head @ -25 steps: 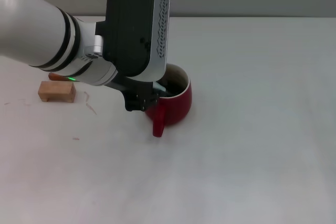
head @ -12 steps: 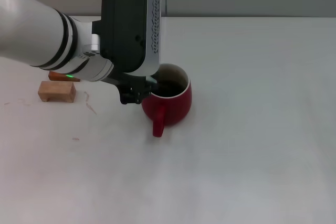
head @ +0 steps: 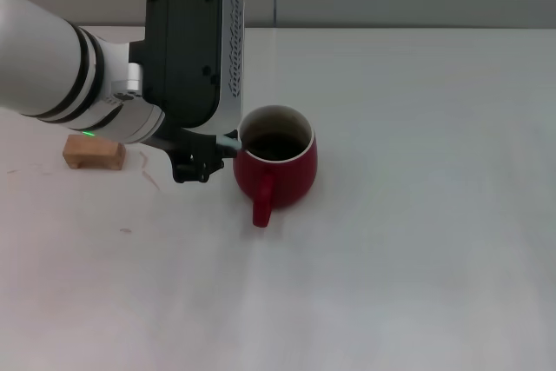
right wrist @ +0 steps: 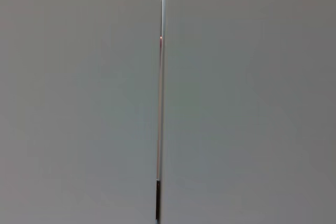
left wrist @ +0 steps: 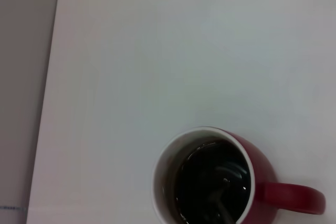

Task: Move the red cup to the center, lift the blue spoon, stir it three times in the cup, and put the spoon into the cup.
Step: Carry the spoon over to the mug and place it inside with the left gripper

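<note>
Dark-red cup [head: 282, 167] — thin white rim, seemingly dark interior, tan block [head: 89, 153]

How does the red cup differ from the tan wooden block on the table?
The red cup is rounded, with a handle; the tan wooden block is boxy. The cup is dark red with a white rim; the block is pale wood. The cup shows almost whole; the block is partly hidden by the left arm, whose end effector hangs between them. Both rest on the white table. Right arm unseen.
</note>
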You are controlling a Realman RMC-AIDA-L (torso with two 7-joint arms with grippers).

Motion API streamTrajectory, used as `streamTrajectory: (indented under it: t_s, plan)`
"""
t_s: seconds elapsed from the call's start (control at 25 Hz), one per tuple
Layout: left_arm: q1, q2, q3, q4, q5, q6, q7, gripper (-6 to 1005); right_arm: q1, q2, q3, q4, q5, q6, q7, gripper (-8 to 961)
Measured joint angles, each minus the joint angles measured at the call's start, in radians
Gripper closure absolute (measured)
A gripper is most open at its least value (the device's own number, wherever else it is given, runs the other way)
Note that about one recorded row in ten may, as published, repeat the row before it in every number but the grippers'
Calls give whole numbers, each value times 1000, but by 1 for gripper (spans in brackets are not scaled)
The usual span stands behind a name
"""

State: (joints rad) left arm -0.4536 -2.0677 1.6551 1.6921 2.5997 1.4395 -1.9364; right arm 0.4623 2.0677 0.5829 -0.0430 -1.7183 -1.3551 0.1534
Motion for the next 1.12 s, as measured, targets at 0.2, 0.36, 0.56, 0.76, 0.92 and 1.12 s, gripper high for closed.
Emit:
streamTrajectory:
  t_s: [0.2,0.36,0.56,0.76,0.92,1.12]
  plan:
    - [11,0,5,26,-12,22,-5,839,1,0,0,0,-1,1,0,306]
    - [11,0,9,27,-39,17,-11,839,2,0,0,2,-1,0,0,307]
    - [11,0,10,21,-85,0,-11,840,3,0,0,3,-1,-1,0,307]
    - [15,-2,27,-1,-98,-48,-11,841,2,0,0,1,-1,-5,0,307]
    - [18,-3,43,-18,-96,-77,-11,845,2,0,0,0,-1,-7,1,307]
    - [20,-2,49,-32,-96,-101,-11,851,2,0,0,0,-1,-7,1,306]
